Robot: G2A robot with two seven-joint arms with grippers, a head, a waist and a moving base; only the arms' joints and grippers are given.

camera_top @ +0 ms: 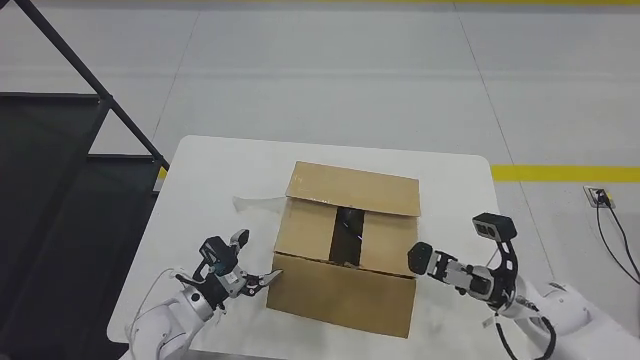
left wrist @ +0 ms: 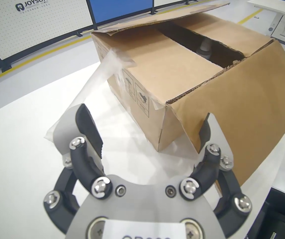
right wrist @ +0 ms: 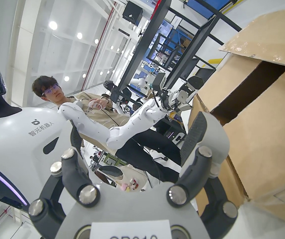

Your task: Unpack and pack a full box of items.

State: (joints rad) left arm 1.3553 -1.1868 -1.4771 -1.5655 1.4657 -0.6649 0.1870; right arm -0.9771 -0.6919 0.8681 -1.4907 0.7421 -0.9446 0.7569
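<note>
One cardboard box (camera_top: 345,250) is seen on the white table (camera_top: 200,175), slightly right of centre in the top view. Its two top flaps are folded inward and a dark gap is kept between them, through which a dark item (camera_top: 347,225) is glimpsed. The flap edge toward the top of the frame is raised and ragged. A strip of clear tape (camera_top: 252,200) sticks out over the table from near the box's upper-left corner.

Open room: a wide band of bare tabletop is available along the left side. The box's front face is set close to the bottom of the frame.

The left gripper (camera_top: 258,257) is held at lower left, just off the box's lower-left corner, fingers spread, nothing pinched. The right gripper (camera_top: 422,258) is held just beside the box's right wall, fingers spread. Contact with the cardboard cannot be told.
</note>
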